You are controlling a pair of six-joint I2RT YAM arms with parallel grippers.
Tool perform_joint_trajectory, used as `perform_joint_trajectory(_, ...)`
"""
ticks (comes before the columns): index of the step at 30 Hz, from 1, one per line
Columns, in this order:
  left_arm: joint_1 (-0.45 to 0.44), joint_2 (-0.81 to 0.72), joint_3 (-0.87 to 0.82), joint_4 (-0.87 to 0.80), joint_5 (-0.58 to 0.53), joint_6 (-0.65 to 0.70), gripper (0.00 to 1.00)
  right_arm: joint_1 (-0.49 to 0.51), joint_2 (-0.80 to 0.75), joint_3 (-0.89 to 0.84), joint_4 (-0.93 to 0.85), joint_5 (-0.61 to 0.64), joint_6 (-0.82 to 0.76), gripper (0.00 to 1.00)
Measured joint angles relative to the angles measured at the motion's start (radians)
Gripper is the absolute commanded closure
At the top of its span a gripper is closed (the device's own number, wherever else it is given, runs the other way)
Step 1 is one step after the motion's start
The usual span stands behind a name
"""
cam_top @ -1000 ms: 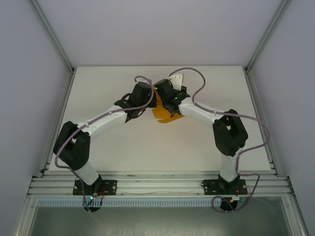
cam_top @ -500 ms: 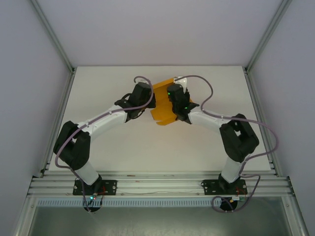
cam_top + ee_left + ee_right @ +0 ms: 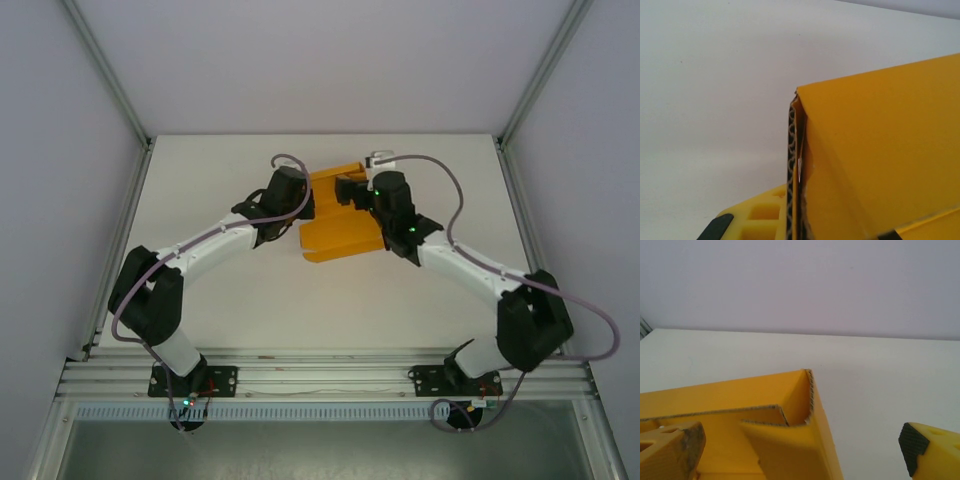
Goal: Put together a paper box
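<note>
The orange paper box (image 3: 340, 232) is held above the table (image 3: 200, 175), toward the far side, right between the two arms. The left pincer (image 3: 302, 207) is pinching the box's left wall tight. The right pincer (image 3: 801, 440) is spread wide at the far right corner, which pokes up between its fingers, so both arms are right beside the box, and I see nothing inside it.

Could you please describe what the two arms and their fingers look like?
The left arm and right arm have white links, black joints with small green lights, and looping purplish-grey cables. The fingers are yellow with black textured pads.
</note>
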Motion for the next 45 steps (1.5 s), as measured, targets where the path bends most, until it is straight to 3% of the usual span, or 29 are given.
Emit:
perform_joint_trajectory(2,0.000,-0.004,-0.002,-0.001,-0.002,0.012,1.00,-0.011,-0.070,-0.032,-0.036,-0.026,-0.010,0.06)
perform_joint_trajectory(4,0.000,-0.013,-0.008,-0.002,-0.002,0.025,1.00,-0.042,-0.140,-0.054,-0.084,-0.078,-0.016,0.19)
perform_joint_trajectory(9,0.000,-0.057,-0.037,-0.008,0.006,0.048,1.00,-0.220,-0.246,-0.073,-0.195,-0.286,0.011,0.30)
perform_joint_trajectory(11,0.000,-0.068,-0.046,-0.008,0.010,0.052,1.00,-0.262,-0.246,-0.074,-0.233,-0.364,-0.003,0.41)
perform_joint_trajectory(18,0.000,-0.069,-0.056,-0.008,0.040,0.077,1.00,-0.261,-0.130,-0.039,-0.306,-0.596,-0.060,0.51)
perform_joint_trajectory(25,0.003,-0.069,-0.056,-0.007,0.059,0.086,1.00,-0.261,0.012,0.062,-0.338,-0.682,-0.091,0.66)
perform_joint_trajectory(29,0.005,-0.069,-0.056,-0.007,0.060,0.086,1.00,-0.256,0.064,0.105,-0.338,-0.719,-0.093,0.65)
perform_joint_trajectory(35,0.011,-0.067,-0.056,-0.014,0.058,0.089,1.00,-0.208,0.112,0.130,-0.334,-0.656,-0.099,0.69)
perform_joint_trajectory(45,0.011,-0.050,-0.052,-0.017,0.049,0.093,1.00,-0.089,0.254,0.225,-0.287,-0.280,-0.003,0.75)
